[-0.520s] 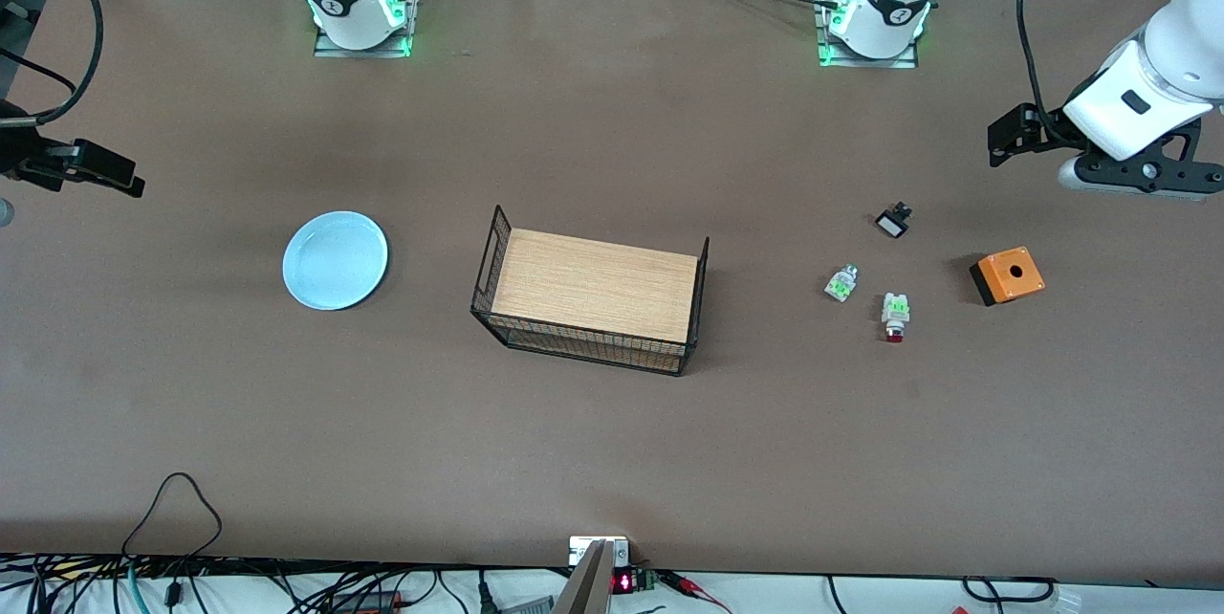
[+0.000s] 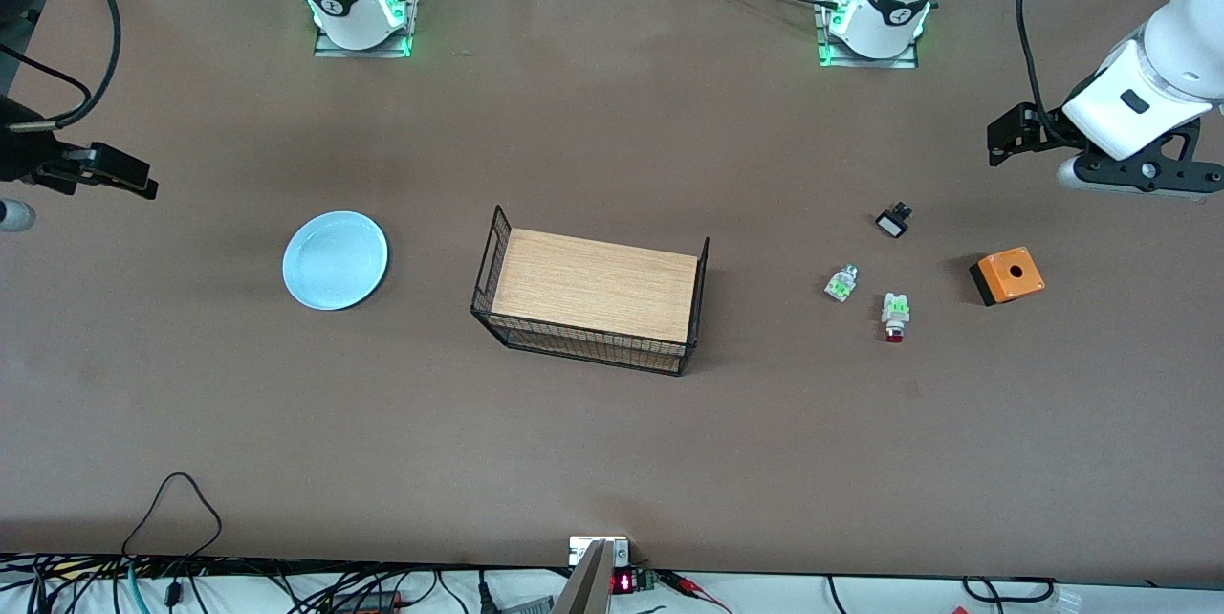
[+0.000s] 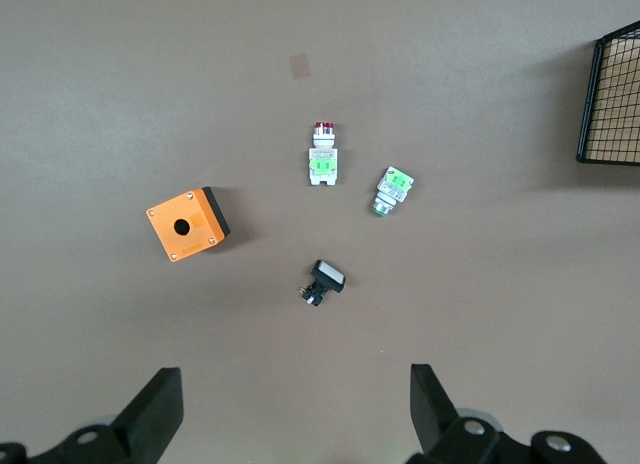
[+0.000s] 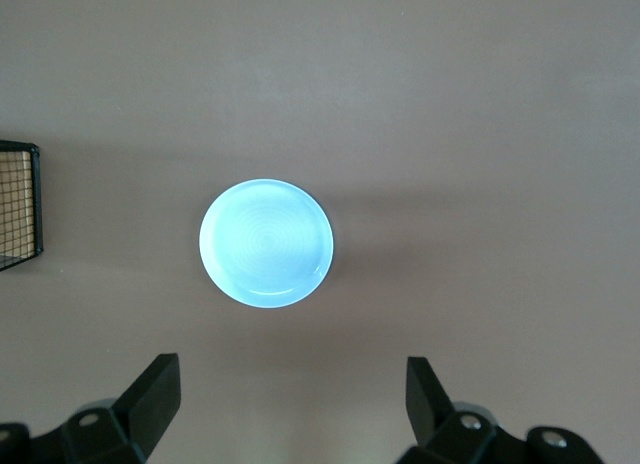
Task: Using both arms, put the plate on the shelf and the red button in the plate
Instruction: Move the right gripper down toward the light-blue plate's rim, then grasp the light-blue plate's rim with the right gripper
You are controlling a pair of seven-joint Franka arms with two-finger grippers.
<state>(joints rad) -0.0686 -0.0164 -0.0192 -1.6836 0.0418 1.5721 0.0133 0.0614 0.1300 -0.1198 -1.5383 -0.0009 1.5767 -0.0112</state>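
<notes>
Both arms are up in the air at the two ends of the tabletop, nothing grasped.

Left gripper: fingers spread wide, empty, hanging over bare tabletop at the left arm's end, near the small parts. Right gripper: fingers also spread wide, empty, over bare tabletop at the right arm's end, near the plate.

Plate lies flat toward the right arm's end, well apart from the wire rack with a wooden top in the middle. Red button lies on its side toward the left arm's end, red cap pointing at the front camera. Just beside it, the green-and-white part with no red cap. Black-and-white part lies farther from the front camera; orange box sits farther toward the table's end.

Risks, judged:
- Left gripper could close on the look-alike green part; the two lie close together.
- Button is tiny and lying down; an off-centre pinch may flick or roll it.
- Plate is shallow; a finger may slide over the rim instead of under it.

Views: the left wrist view shows the red cap and box hole clearly but no plate; the right wrist view shows the plate and a rack corner only. Only the front view shows all together.
</notes>
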